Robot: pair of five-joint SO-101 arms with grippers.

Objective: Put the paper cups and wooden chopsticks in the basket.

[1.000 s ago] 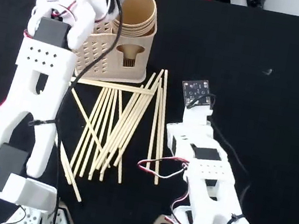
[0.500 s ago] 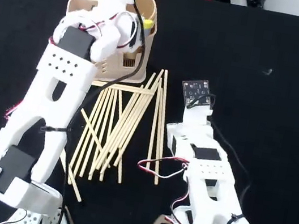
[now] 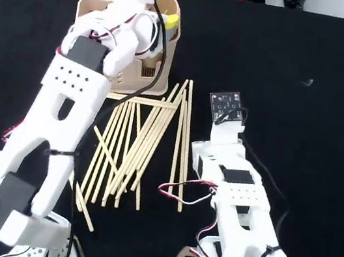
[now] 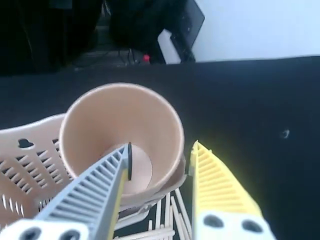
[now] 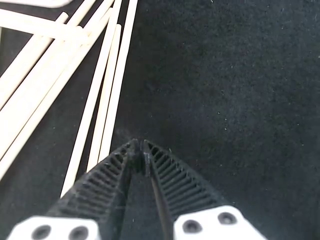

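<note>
The right gripper was found low over the black table surface, its two ribbed black fingers pressed together at the tips with nothing between them. Taking the fingers' pointing direction as twelve o'clock, the wooden chopsticks lay flat from about nine to twelve o'clock, the nearest pair running on past the tips, out of view behind the left finger. From twelve through three o'clock the surface was bare black.

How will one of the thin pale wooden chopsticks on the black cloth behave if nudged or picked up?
The thin pale wooden chopsticks lie straight, so probably stiff and light. Flat on the black cloth, one may roll or skid if pushed. They overlap, so neighbours would likely shift too.
</note>
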